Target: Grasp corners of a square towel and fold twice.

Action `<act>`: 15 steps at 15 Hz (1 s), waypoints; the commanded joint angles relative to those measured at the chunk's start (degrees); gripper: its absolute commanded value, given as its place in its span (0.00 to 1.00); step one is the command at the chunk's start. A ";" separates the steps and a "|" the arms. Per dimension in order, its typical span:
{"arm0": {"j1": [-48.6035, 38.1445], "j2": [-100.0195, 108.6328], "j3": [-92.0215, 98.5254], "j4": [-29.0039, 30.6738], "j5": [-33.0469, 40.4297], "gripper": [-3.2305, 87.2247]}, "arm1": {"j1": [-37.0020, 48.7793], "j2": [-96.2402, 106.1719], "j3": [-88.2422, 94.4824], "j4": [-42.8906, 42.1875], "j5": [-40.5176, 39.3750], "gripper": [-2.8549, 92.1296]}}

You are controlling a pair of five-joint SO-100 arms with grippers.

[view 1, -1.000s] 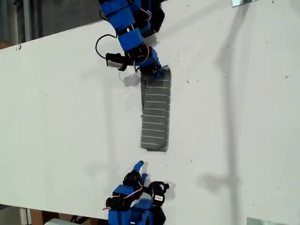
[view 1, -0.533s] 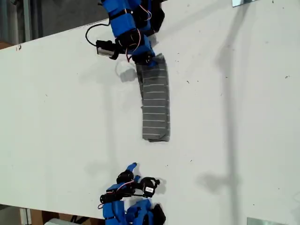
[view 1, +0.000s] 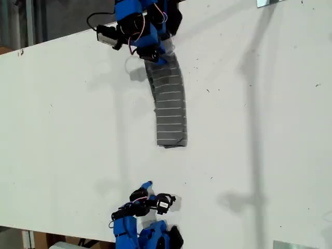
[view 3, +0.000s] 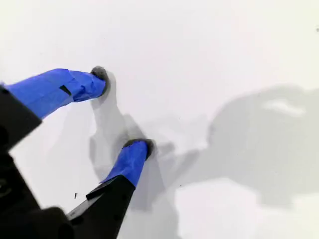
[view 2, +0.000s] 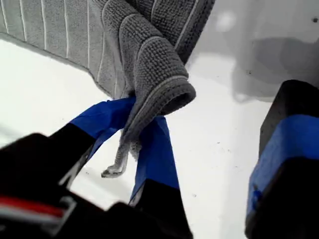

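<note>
Exterior view: the towel [view 1: 169, 101] lies as a long folded strip on the white bench [view 1: 270, 129], its far end lifted by my first hand [view 1: 151, 55] near the top edge; my second hand [view 1: 147, 185] hovers near the bottom edge, well apart from the cloth.

First wrist view: blue fingers [view 2: 154, 149] pinch what looks like a bunched corner [view 2: 164, 92].

Second wrist view: the fingers [view 3: 130, 159] are spread apart, empty, over bare bench.

White table [view 1: 259, 129], surface marked with small dark specks. One grey striped towel [view 1: 170, 111], folded into a narrow strip, lies mid-table, one end at the far edge beneath an arm.
</note>
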 commanded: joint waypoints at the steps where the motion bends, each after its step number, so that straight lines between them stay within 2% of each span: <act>1: -1.67 0.18 -1.93 -0.18 0.44 0.30 | -1.58 0.26 -6.77 1.76 0.79 0.03; 3: -1.85 5.45 1.23 -0.35 1.23 0.30 | -2.29 -1.85 -11.87 4.13 -0.09 0.03; 5: -2.02 26.19 12.57 0.18 1.58 0.30 | -1.76 -2.99 -13.54 5.36 -1.23 0.03; 6: -2.64 43.15 19.42 4.39 1.41 0.30 | -1.41 -3.08 -13.54 5.45 -1.67 0.03; 7: -3.08 62.49 24.87 12.57 0.79 0.30 | -0.97 -3.08 -13.54 5.45 -2.11 0.03; 8: -3.69 81.21 29.18 19.60 3.16 0.30 | -0.44 -3.08 -13.54 5.01 -2.81 0.03; 10: -1.93 82.97 29.97 20.30 0.00 0.28 | 0.44 -3.25 -13.71 4.31 -3.96 0.03; 13: -6.86 83.23 30.85 20.21 0.70 0.27 | 1.14 -6.50 -21.88 7.12 -7.12 0.03; 15: -6.50 83.23 31.11 20.13 0.88 0.27 | 3.08 -12.92 -30.32 8.17 -11.87 0.03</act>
